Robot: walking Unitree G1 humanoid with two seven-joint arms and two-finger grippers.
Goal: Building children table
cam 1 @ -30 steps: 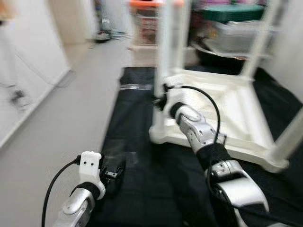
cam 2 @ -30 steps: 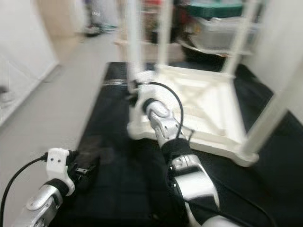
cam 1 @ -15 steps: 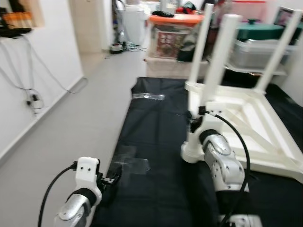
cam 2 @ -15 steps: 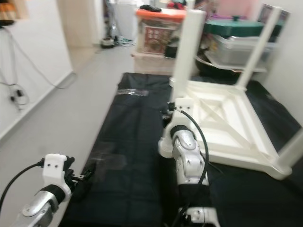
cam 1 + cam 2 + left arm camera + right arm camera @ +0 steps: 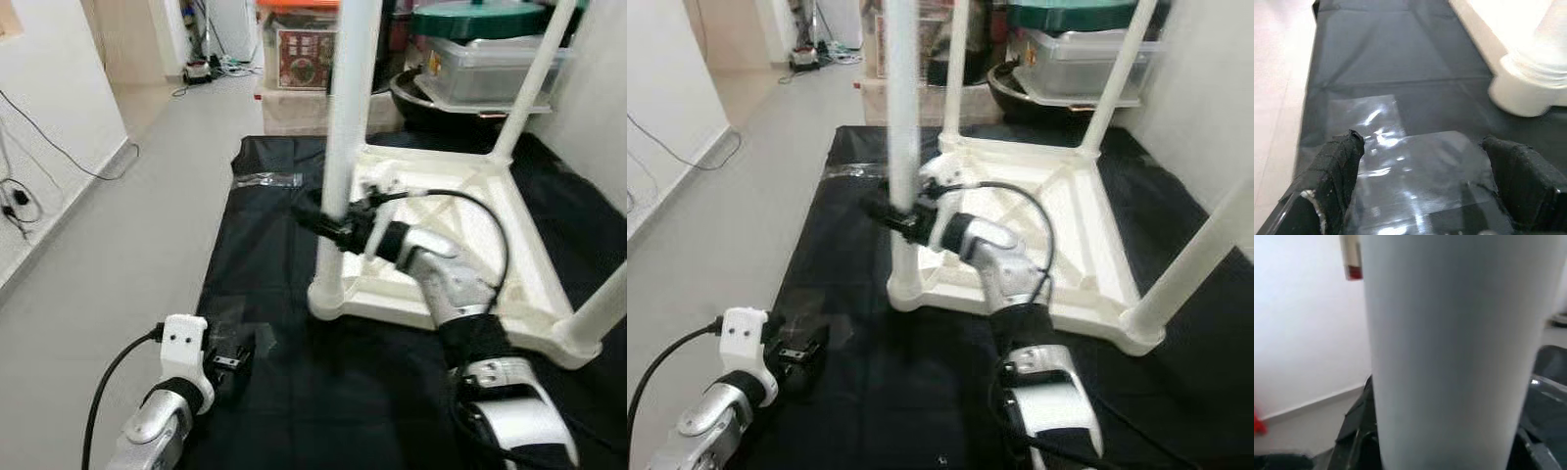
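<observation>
A white children's table (image 5: pixel 509 225) lies upside down on a black mat (image 5: pixel 284 284), its legs pointing up. My right gripper (image 5: pixel 328 223) is at the near left leg (image 5: pixel 343 117), a little above its base. The black fingers (image 5: pixel 1354 443) sit on either side of the leg and are shut on it. In the right wrist view the leg (image 5: pixel 1449 347) stands close up between them. My left gripper (image 5: pixel 1425 166) rests open on the mat's near left corner. A clear plastic sheet (image 5: pixel 1400 161) lies under it, and the leg's base (image 5: pixel 1528 88) is ahead of it.
A small clear plastic bag (image 5: pixel 266 179) lies on the mat's far left part. Storage boxes (image 5: pixel 490 69) and a bin with an orange lid (image 5: pixel 304 39) stand behind the table. Grey floor (image 5: pixel 127 215) runs along the left up to a white wall with cables (image 5: pixel 20 196).
The head view has swung about. My right gripper has stayed at the near left leg and now reaches across it from the right. The left arm has hardly moved.
</observation>
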